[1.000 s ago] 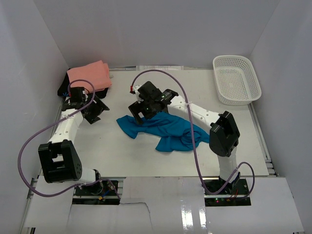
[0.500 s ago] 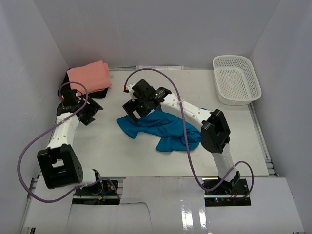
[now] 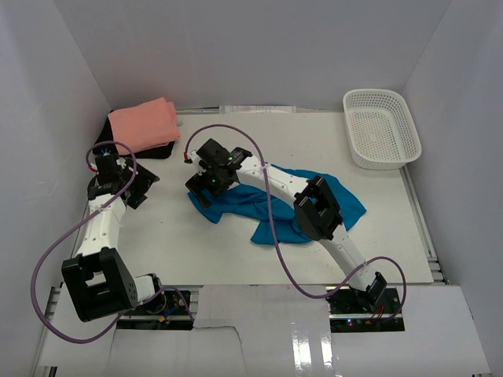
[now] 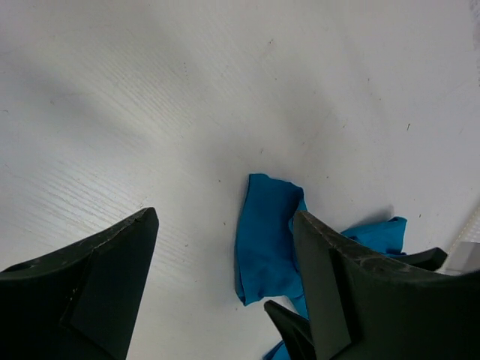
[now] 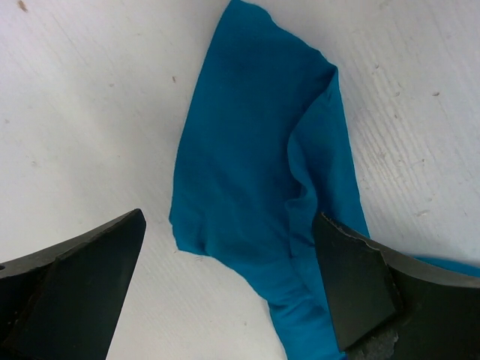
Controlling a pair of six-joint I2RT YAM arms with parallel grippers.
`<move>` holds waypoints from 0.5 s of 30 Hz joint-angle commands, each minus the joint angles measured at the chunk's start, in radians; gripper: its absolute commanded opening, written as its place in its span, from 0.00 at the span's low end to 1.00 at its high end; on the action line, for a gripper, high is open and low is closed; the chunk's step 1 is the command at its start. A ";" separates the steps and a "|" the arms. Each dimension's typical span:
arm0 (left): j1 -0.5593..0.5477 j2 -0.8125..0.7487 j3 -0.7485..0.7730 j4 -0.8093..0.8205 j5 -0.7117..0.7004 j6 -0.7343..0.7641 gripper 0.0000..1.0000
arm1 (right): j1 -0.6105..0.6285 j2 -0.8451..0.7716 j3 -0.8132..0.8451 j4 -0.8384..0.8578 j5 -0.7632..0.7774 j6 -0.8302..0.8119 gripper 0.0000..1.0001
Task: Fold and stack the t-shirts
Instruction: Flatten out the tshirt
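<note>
A crumpled blue t-shirt (image 3: pixel 277 206) lies in the middle of the table. A folded pink t-shirt (image 3: pixel 144 123) rests at the back left corner. My right gripper (image 3: pixel 202 185) is open and hovers just over the blue shirt's left end; in the right wrist view the cloth (image 5: pixel 251 187) lies between the spread fingers (image 5: pixel 75 289), and the gripper (image 5: pixel 229 251) holds nothing. My left gripper (image 3: pixel 135 188) is open and empty, over bare table left of the shirt. The left wrist view shows its gripper (image 4: pixel 225 251) facing the shirt's left tip (image 4: pixel 266 240).
A white plastic basket (image 3: pixel 381 127) stands at the back right. The pink shirt sits on a black t-shirt. White walls close in the table on the left, back and right. The right arm's cable (image 3: pixel 271 228) loops over the blue shirt.
My right gripper has moved left and down to the blue shirt's left end, uncovering the shirt's right part. My left gripper has drawn back to the left, away from the shirt.
</note>
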 commanded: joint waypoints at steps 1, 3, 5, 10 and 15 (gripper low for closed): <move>0.015 -0.021 0.012 0.019 -0.001 -0.001 0.83 | 0.000 0.031 0.039 -0.016 -0.015 -0.051 0.98; 0.020 -0.015 0.010 0.021 0.010 -0.001 0.83 | 0.000 0.053 0.038 -0.011 0.008 -0.059 0.98; 0.023 -0.015 0.009 0.024 0.019 -0.001 0.83 | -0.002 0.074 0.035 -0.010 0.040 -0.065 0.98; 0.031 -0.014 0.007 0.028 0.030 0.002 0.84 | -0.002 0.111 0.024 -0.014 0.083 -0.073 0.75; 0.034 -0.015 0.006 0.033 0.042 0.006 0.83 | -0.002 0.099 0.036 -0.021 0.068 -0.053 0.08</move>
